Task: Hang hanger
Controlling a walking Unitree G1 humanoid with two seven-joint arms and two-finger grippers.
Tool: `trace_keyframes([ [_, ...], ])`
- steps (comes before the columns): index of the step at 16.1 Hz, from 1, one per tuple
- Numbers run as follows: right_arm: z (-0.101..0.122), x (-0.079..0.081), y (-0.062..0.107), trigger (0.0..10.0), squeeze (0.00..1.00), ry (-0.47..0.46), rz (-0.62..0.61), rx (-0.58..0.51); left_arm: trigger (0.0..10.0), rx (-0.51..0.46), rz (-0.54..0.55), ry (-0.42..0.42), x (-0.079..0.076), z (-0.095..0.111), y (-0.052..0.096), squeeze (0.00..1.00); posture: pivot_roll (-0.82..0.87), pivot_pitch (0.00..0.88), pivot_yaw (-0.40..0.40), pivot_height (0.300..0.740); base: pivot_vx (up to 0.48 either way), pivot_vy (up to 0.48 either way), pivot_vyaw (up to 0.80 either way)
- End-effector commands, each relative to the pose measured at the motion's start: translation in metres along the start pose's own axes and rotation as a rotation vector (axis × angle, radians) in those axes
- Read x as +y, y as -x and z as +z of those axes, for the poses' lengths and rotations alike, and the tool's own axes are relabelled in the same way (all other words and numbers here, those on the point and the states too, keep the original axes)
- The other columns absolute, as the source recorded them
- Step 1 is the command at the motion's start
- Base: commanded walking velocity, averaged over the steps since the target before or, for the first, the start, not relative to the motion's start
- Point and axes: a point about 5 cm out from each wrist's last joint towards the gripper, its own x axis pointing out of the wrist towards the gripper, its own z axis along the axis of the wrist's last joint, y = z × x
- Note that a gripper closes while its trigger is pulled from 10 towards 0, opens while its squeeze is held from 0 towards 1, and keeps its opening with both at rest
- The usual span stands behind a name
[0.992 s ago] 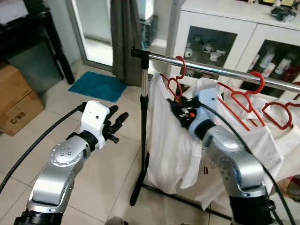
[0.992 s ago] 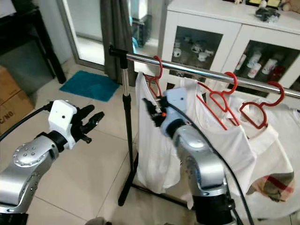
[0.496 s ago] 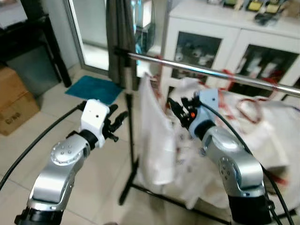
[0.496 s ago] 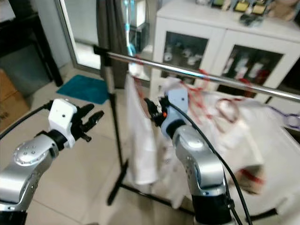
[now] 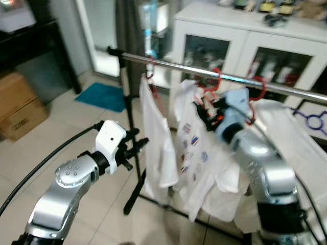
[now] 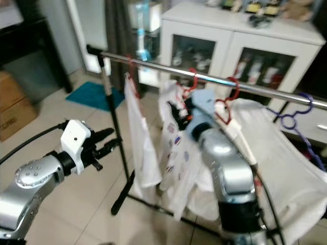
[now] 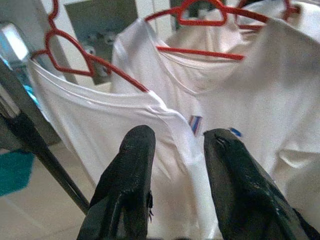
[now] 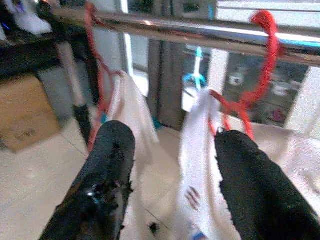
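Since a second ago the whole scene has shifted as the camera moves, and the right gripper (image 5: 206, 110), which reached among the shirts at the rack's left end then, now sits beside the second red hanger (image 5: 218, 80) with its fingers spread apart and nothing between them. Nearest the camera, the left gripper (image 5: 139, 145) is held out low in front of the rack's upright pole (image 5: 129, 122), its two black fingers (image 7: 131, 170) apart and empty, pointing toward the first white shirt (image 5: 156, 138). That shirt hangs from a red hanger (image 5: 149, 66) hooked on the metal rail (image 5: 179, 65) near its left end. Just beside it, the second hanger carries a white shirt with small printed marks (image 5: 196, 153); its hook is over the rail. More white shirts (image 6: 276, 148) hang further along to the right, one on a purple hanger (image 6: 296, 115). Behind the rack stands a white cabinet (image 5: 245, 35) with glass doors, and on the floor to the left lie a teal mat (image 5: 104, 96) and a cardboard box (image 5: 20, 104).
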Motion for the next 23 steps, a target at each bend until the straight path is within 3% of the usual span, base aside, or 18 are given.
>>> trace_keyframes([
  [1,0.001,0.0,-0.002,10.0,1.0,0.01,-0.008,0.0,10.0,0.005,-0.017,-0.003,0.0,0.001,0.001,0.0,0.03,0.0,-0.013,0.74,0.0,0.0,0.0],
  [3,0.012,-0.016,-0.013,10.0,1.0,0.06,-0.078,-0.01,10.0,0.01,-0.045,-0.006,0.003,0.0,0.003,0.0,0.04,0.0,-0.016,0.74,0.0,0.0,0.0],
  [7,0.018,-0.027,-0.029,10.0,1.0,0.109,-0.104,0.045,10.0,0.007,-0.053,-0.006,0.006,0.0,0.004,0.0,0.04,0.0,-0.017,0.74,0.0,0.0,0.0],
  [8,0.015,-0.029,-0.034,10.0,0.0,0.098,-0.088,0.079,10.0,-0.008,-0.047,0.003,0.006,0.0,0.004,0.0,0.04,0.0,-0.017,0.74,0.0,0.0,0.0],
  [11,0.015,-0.035,-0.047,10.0,0.0,0.031,-0.051,0.11,10.0,-0.03,-0.045,0.057,0.007,0.001,0.004,0.0,0.04,0.0,-0.017,0.74,0.0,0.0,0.0],
  [18,0.015,-0.053,-0.061,9.9,0.0,0.046,-0.118,0.211,10.0,-0.064,-0.151,0.125,0.001,0.009,0.002,0.0,0.03,0.0,-0.003,0.74,0.0,0.0,0.0],
  [19,0.016,-0.054,-0.062,4.3,0.0,0.04,-0.112,0.214,10.0,-0.065,-0.159,0.134,0.001,0.009,0.002,0.0,0.03,0.0,-0.002,0.74,0.0,0.0,0.0],
  [20,0.016,-0.054,-0.062,0.7,0.0,0.036,-0.102,0.218,10.0,-0.064,-0.164,0.139,0.001,0.009,0.002,0.0,0.03,0.0,-0.002,0.74,0.0,0.0,0.0],
  [21,0.014,-0.054,-0.063,0.0,0.0,0.041,-0.084,0.229,10.0,-0.064,-0.169,0.143,0.001,0.009,0.002,0.0,0.03,0.0,-0.003,0.74,0.0,0.0,0.0],
  [23,0.013,-0.054,-0.063,0.0,0.0,0.038,-0.079,0.23,10.0,-0.063,-0.173,0.144,0.001,0.008,0.002,0.0,0.03,0.0,-0.002,0.74,0.0,0.0,0.0],
])
